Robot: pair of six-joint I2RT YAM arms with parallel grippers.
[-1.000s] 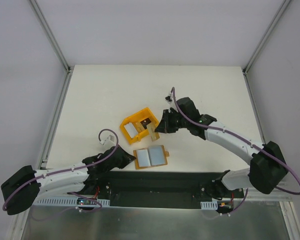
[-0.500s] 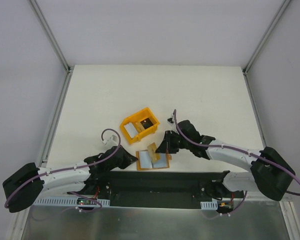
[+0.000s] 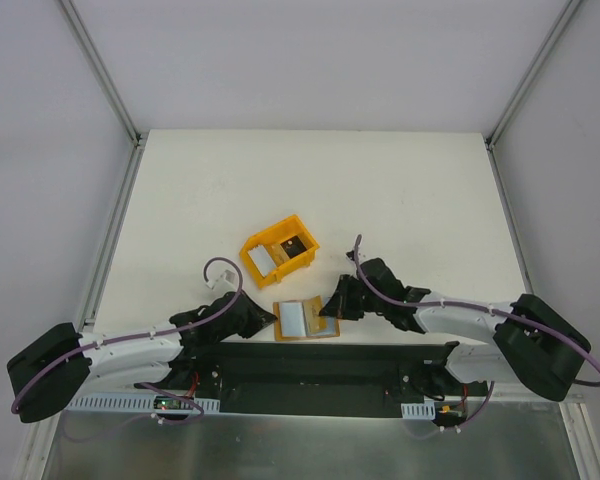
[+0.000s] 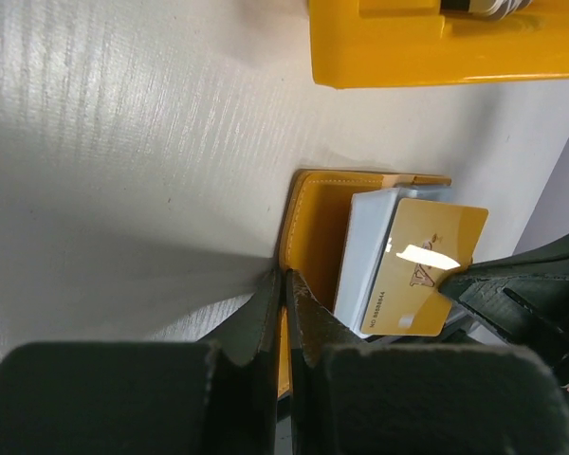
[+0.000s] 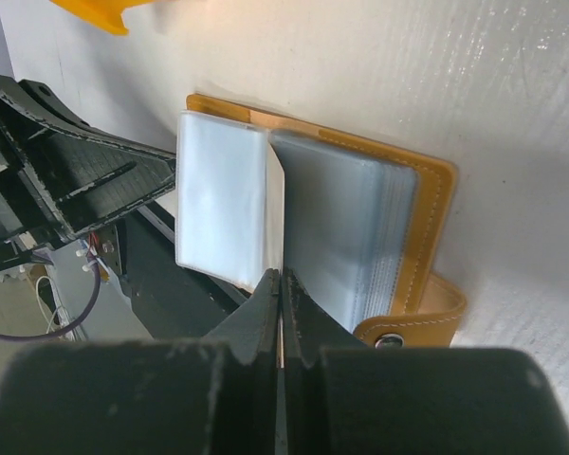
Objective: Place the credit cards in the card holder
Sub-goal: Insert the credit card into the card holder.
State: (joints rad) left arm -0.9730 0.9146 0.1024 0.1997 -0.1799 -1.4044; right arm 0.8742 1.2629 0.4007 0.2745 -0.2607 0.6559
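The card holder (image 3: 302, 319) lies open at the table's near edge, orange-tan with pale grey pockets (image 5: 341, 227) and a snap tab (image 5: 412, 327). My left gripper (image 4: 286, 284) is shut on its left cover edge (image 4: 318, 227). A tan credit card (image 4: 425, 270) is pinched in my right gripper (image 5: 281, 280), which is shut on it. The card stands tilted over the pale pockets, its edge (image 5: 276, 218) between two pocket leaves. From above, the right gripper (image 3: 332, 308) sits at the holder's right side and the left gripper (image 3: 265, 318) at its left.
A yellow-orange plastic bin (image 3: 278, 250) stands just behind the holder, with a grey card (image 3: 264, 259) and a dark card (image 3: 294, 245) inside. The black base rail (image 3: 310, 365) runs right below the holder. Metal frame posts (image 3: 110, 90) border the table.
My right gripper has carried the tan card from beside the bin down and toward me, onto the open holder. The left gripper stays on the holder's left edge.
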